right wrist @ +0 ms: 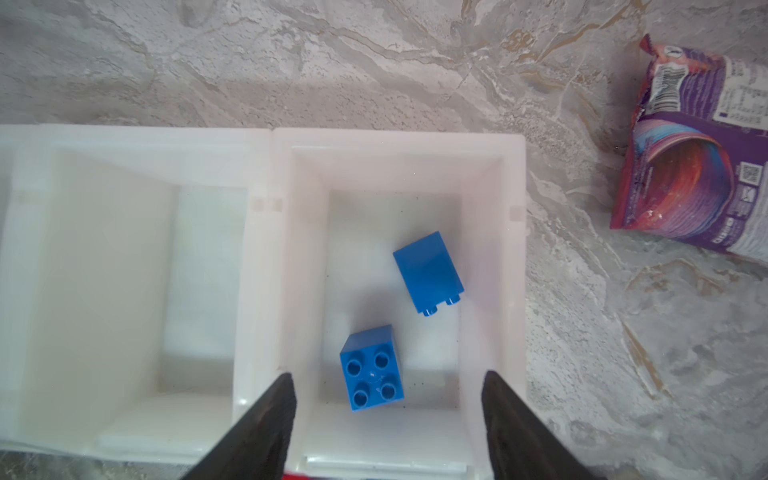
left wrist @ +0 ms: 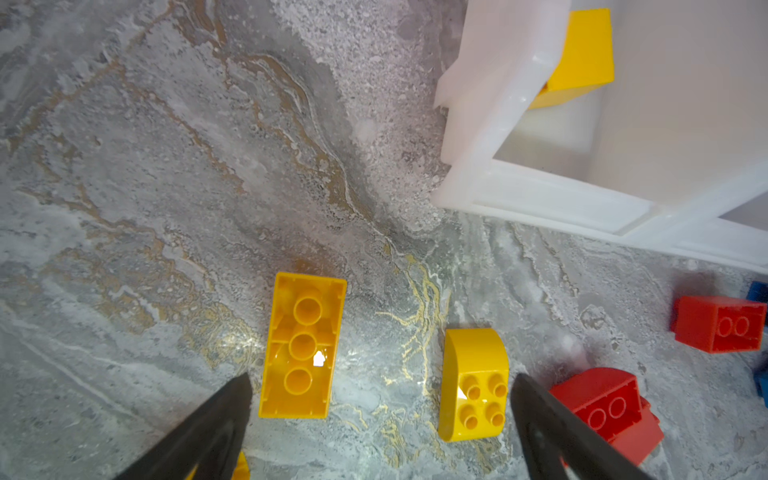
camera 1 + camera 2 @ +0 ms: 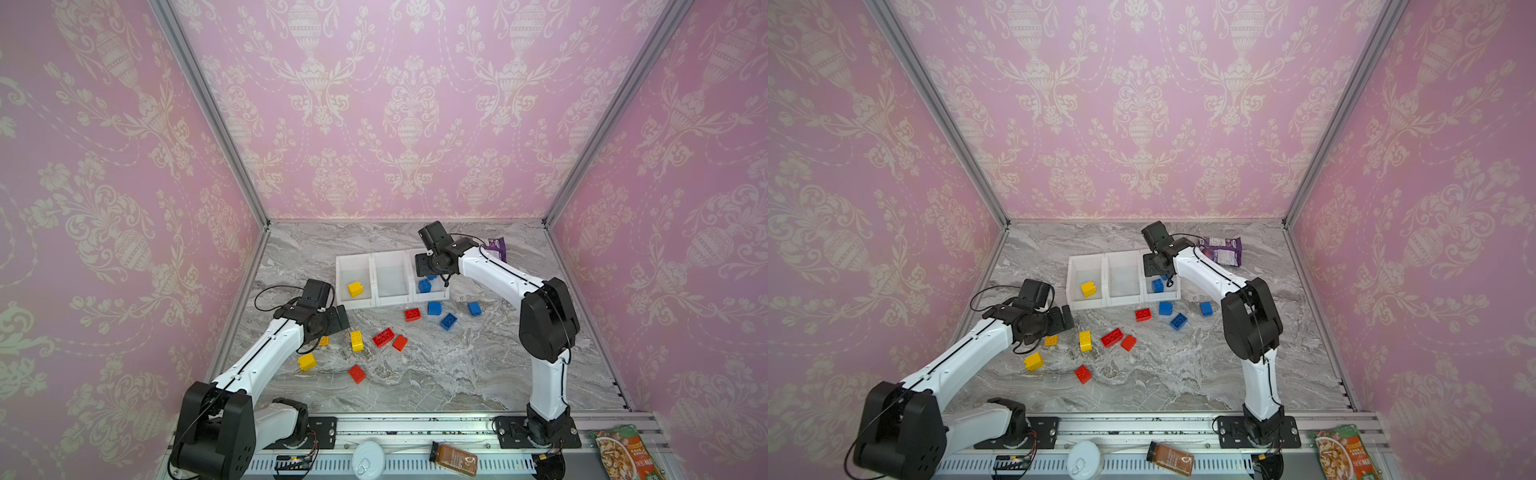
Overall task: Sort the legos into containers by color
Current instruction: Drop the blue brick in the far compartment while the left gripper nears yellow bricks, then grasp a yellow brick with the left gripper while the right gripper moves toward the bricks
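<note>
Right gripper [image 1: 387, 376], jaws parted and empty, hangs over the rightmost of three joined white containers [image 1: 399, 141], which holds two glossy blue legos [image 1: 372, 368], one studs-up, one on its side; left gripper [image 2: 381, 375], wide open and empty, hangs over loose yellow bricks [image 2: 301, 345] near-left of the containers.

In a top view, three joined white bins [image 3: 392, 276] stand mid-table — a yellow brick [image 3: 355, 288] in the leftmost, two blue bricks [image 3: 424, 285] in the rightmost; loose red, yellow and blue bricks [image 3: 383, 337] lie in front
</note>
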`<state>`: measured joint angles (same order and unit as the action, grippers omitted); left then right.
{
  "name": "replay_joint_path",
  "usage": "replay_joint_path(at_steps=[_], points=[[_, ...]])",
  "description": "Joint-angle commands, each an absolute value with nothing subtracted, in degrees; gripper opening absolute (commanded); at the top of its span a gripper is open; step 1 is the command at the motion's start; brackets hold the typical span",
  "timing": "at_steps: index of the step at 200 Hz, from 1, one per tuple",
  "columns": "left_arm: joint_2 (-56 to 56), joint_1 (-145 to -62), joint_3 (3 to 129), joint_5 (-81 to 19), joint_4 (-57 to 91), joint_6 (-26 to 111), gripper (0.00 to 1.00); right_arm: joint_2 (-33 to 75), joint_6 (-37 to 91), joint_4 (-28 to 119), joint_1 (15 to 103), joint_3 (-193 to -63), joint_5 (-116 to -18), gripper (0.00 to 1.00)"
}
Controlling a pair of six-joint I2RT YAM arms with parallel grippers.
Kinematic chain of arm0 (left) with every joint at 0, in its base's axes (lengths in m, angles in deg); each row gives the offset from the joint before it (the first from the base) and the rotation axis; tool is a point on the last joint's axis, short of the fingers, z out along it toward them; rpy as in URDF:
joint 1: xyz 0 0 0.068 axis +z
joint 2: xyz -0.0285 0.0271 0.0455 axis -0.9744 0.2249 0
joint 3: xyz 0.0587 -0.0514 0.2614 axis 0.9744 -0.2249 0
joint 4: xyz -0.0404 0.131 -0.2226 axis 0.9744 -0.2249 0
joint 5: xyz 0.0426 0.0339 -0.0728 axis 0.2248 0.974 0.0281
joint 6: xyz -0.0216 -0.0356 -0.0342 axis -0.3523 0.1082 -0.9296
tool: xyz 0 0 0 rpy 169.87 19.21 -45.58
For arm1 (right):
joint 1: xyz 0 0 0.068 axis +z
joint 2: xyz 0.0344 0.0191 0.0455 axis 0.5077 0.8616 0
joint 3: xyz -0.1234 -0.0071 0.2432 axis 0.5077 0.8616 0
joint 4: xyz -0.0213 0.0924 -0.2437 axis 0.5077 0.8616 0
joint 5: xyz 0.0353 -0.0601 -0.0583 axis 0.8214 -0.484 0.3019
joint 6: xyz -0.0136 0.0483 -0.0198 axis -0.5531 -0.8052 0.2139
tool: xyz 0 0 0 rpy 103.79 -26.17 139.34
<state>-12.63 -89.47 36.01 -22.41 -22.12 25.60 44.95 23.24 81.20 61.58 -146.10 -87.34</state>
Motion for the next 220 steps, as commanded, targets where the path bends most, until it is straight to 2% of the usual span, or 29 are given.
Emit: replay_joint_path(at_steps=[1,60,143,220], points=[[-11.10,-88.80,38.46,-19.64,-25.50,27.95,0.98,39.46,21.44,79.60,62.56,-141.72,-84.21,0.79],[-7.51,-87.81,40.24,-18.14,-27.73,29.97,0.91,26.17,19.24,73.26,63.57,-125.85,-73.63,1.00],[-0.25,-87.38,42.97,-15.89,-29.79,33.26,0.83,9.75,16.39,65.08,63.95,-104.91,-64.91,1.00],[3.37,-87.09,42.25,-17.39,-27.72,31.89,0.68,4.44,16.77,63.51,63.93,-101.79,-64.42,1.00]])
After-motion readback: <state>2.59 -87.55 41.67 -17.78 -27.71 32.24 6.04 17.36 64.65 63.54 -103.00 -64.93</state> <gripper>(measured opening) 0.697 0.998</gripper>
